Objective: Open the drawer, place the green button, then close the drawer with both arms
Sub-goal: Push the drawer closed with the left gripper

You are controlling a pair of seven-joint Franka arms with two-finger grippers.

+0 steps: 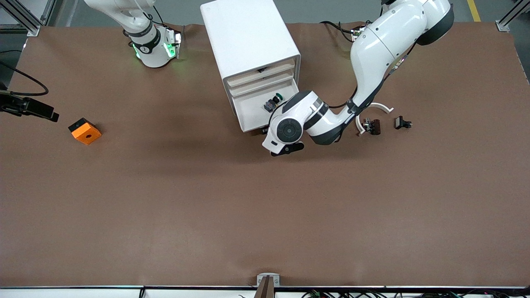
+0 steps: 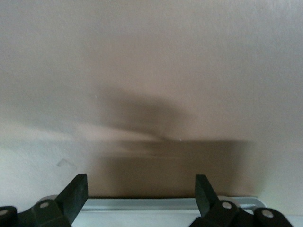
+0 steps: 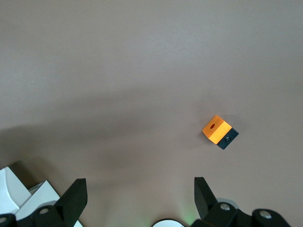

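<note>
The white cabinet [image 1: 248, 37] stands near the robots' bases. Its lowest drawer [image 1: 249, 121] is pulled out toward the front camera. The button [image 1: 273, 102], a green cap on a dark body, lies inside that drawer near the cabinet. My left gripper [image 2: 141, 189] is open, low at the drawer's front edge [image 2: 165, 205], which runs across behind the fingers. In the front view the left hand [image 1: 285, 132] hides those fingers. My right gripper [image 3: 141, 189] is open and empty, up in the air over the table near its own base, and at the left edge of the front view.
An orange cube [image 1: 85, 130] with a hole lies toward the right arm's end of the table; it also shows in the right wrist view [image 3: 217, 130]. A white ring piece [image 1: 379, 106] and small black pieces [image 1: 372, 126] lie toward the left arm's end.
</note>
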